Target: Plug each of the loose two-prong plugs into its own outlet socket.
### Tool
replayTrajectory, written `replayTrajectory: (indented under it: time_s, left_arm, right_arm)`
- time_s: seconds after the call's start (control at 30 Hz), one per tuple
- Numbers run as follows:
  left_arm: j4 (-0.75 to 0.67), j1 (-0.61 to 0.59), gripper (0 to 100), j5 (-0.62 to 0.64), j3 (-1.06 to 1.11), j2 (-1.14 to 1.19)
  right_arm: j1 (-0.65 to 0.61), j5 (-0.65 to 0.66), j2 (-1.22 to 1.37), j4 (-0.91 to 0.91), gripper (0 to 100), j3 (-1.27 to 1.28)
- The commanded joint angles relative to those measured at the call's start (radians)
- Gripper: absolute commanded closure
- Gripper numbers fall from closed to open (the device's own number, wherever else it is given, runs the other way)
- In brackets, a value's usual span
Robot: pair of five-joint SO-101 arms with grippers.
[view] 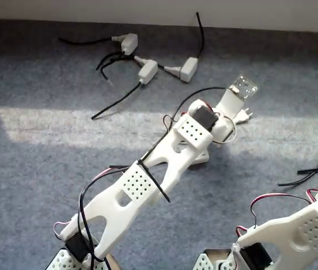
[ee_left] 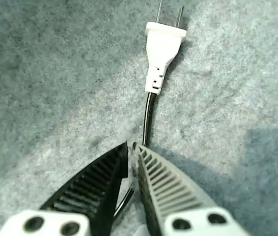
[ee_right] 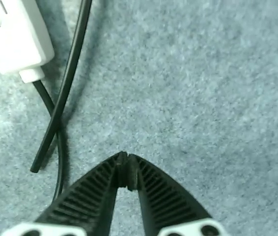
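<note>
- While its jaws stand almost shut on nothing, the left end effector [ee_left: 131,147] hangs over the black cord [ee_left: 148,118] just behind the white two-prong plug [ee_left: 162,49].
- Right end effector [ee_right: 124,161]: closed, empty, apart from that plug, beside a white outlet socket [ee_right: 11,34] on the table [view: 35,169].

Grey carpet [view: 30,185], white plug [ee_left: 162,46], white sockets [view: 147,71], black cords [view: 117,101]

Grey carpet [view: 35,185], sunlit band [view: 63,126] across the mid; pale wall [view: 148,8] at far edge w/ shadow below
</note>
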Motion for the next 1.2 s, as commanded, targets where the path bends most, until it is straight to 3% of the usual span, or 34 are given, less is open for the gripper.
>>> replayTrajectory:
  time_s: [0.0,0.17,0.57,0.67,0.77,0.9,1.17]
  left_arm:
    - [0.037,0.015,75,0.084,-0.031,-0.016]
    - [0.104,0.005,75,0.078,-0.031,-0.016]
    - [0.097,-0.036,76,0.071,-0.039,0.05]
    - [0.106,-0.033,77,-0.029,-0.039,0.054]
    - [0.106,-0.031,84,-0.107,-0.035,0.058]
    - [0.106,-0.031,100,-0.107,-0.039,0.056]
    - [0.135,-0.03,99,-0.106,-0.042,0.048]
  right_arm:
    - [0.01,0.009,-0.053,-0.007,98.9,-0.005]
    - [0.01,0.009,-0.053,-0.007,98.9,0.013]
    - [0.01,0.009,-0.054,-0.015,98.9,0.064]
    - [0.01,0.009,-0.054,-0.015,98.9,0.064]
    - [0.012,0.009,-0.054,-0.015,98.9,0.064]
    - [0.021,0.009,-0.054,-0.015,98.9,0.064]
    - [0.021,0.009,-0.054,-0.015,98.9,0.064]
